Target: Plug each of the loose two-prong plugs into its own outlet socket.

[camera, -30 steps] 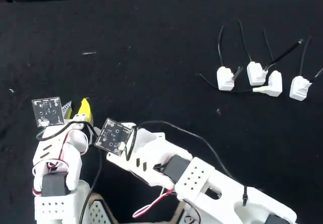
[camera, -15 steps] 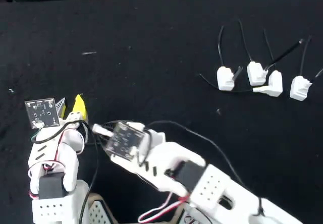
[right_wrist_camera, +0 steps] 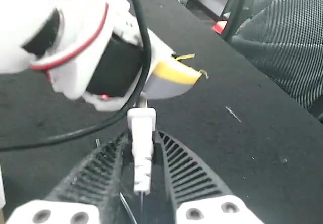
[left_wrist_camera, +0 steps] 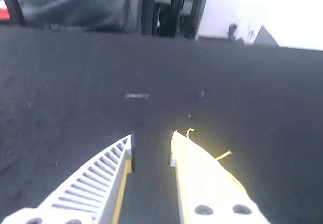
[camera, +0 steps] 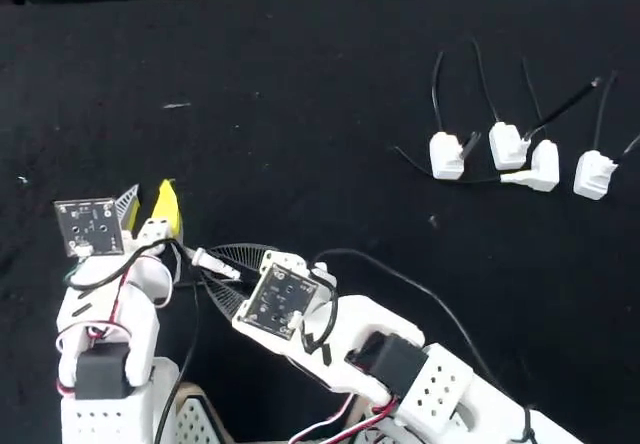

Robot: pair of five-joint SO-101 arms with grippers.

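Observation:
My right gripper (camera: 218, 264) is raised at the front left of the table, shut on a small white plug (camera: 203, 258) that sticks out past its ribbed fingers. In the right wrist view the plug (right_wrist_camera: 141, 158) stands between the jaws of the right gripper (right_wrist_camera: 143, 133), with its tip close to the left arm's yellow finger (right_wrist_camera: 174, 75). My left gripper (camera: 145, 202) sits just beside it, open, with nothing between its grey and yellow fingers (left_wrist_camera: 202, 173). Several small white pieces with black cords (camera: 508, 145) lie in a row at the far right.
A black cloth (camera: 300, 114) covers the whole table. The two arms crowd the front left corner, and a black cable (camera: 400, 279) loops over the right arm. A small pale speck (camera: 176, 106) lies on the cloth in the middle left.
The right arm's wrist has risen and turned slightly, and its gripper with the white plug still points left toward the left arm. The left arm has risen slightly.

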